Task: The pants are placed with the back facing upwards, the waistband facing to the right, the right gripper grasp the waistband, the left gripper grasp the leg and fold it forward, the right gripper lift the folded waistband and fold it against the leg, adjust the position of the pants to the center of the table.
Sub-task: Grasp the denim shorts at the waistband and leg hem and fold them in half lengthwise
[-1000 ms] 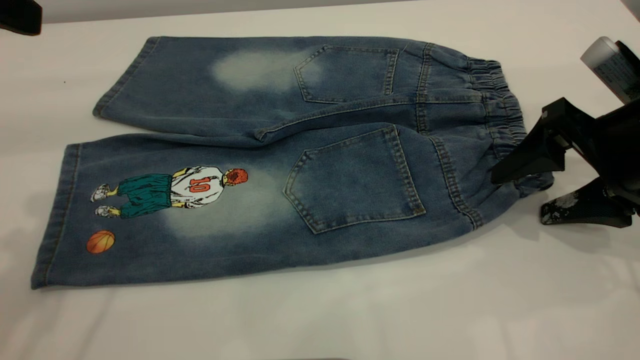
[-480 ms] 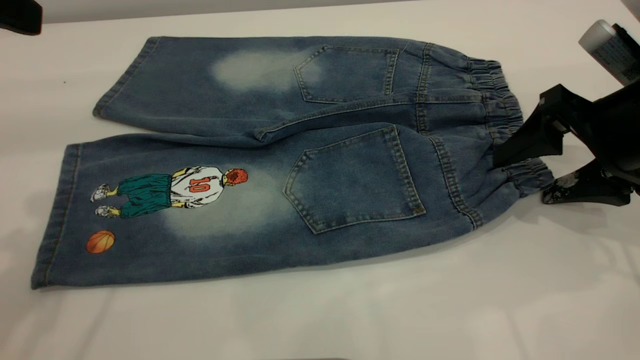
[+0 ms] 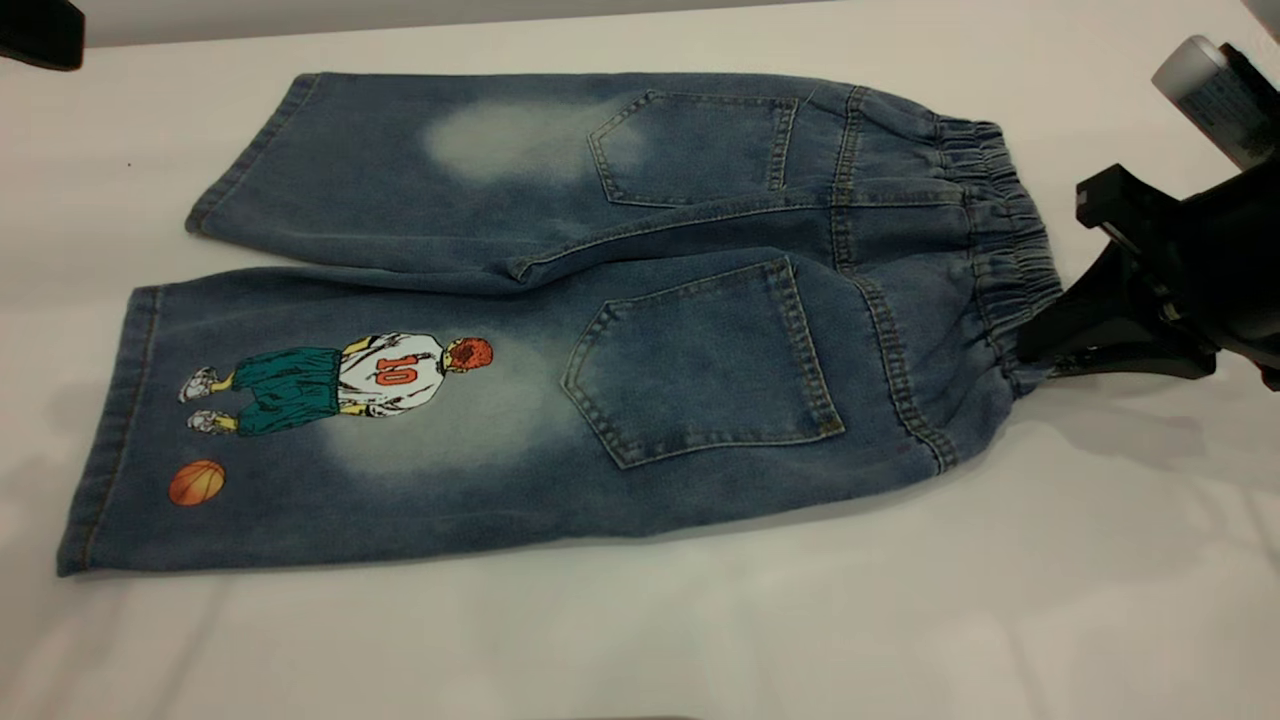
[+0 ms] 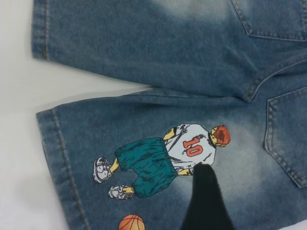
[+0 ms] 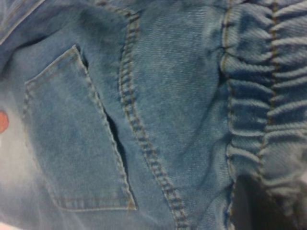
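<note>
pants point(image 3: 560, 320) flat on worktop point(image 3: 700, 620), back up | right hand point(image 3: 1035, 345) clamped on waistband point(image 3: 1010, 270), near end, upper tip visible on top of cloth | left hand point(image 4: 206, 201) above printed leg point(image 3: 330, 420), mostly cut off, grip unreadable

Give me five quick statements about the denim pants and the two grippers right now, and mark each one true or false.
1. The pants lie with both patch pockets facing up. True.
2. The right gripper is at the near corner of the waistband. True.
3. The leg with the cartoon player is already folded over the plain leg. False: both legs lie flat, side by side on the table.
4. The waistband points toward the left arm. False: it points toward the right arm.
5. The left gripper hovers above the printed leg. True.
</note>
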